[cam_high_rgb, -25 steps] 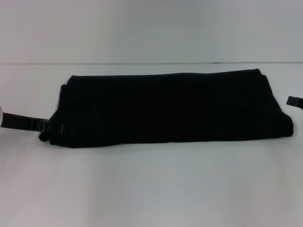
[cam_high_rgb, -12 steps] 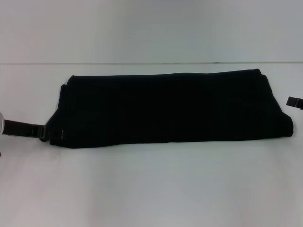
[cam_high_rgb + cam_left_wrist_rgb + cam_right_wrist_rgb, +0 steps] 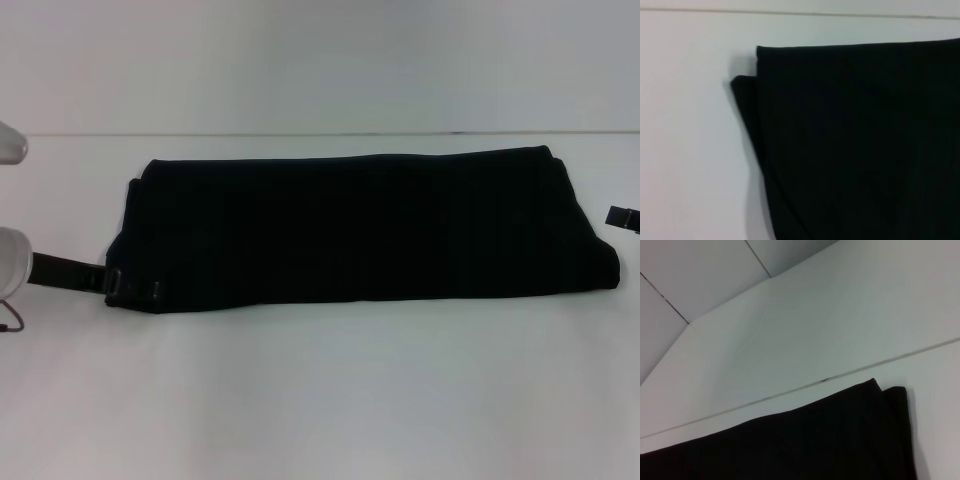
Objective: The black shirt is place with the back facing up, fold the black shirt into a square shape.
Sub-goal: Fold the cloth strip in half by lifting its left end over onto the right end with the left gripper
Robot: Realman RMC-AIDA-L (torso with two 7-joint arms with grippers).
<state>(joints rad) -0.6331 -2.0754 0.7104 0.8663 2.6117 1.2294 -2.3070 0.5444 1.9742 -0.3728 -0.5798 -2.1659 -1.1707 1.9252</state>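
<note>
The black shirt lies on the white table, folded into a long band running left to right. My left gripper reaches in low from the left and sits at the band's near left corner, dark against the dark cloth. My right gripper shows only as a small dark tip at the right edge of the head view, just off the band's right end and apart from it. In the left wrist view the shirt's layered left end shows. In the right wrist view the shirt's far right corner shows.
A thin seam line crosses the table behind the shirt. A white part of my left arm sits at the left edge of the head view, and bare white table stretches in front of the shirt.
My left gripper has moved right and slightly nearer, from beside the shirt's left end onto its near left corner. More of the white left arm has come into view. The right gripper has not moved.
</note>
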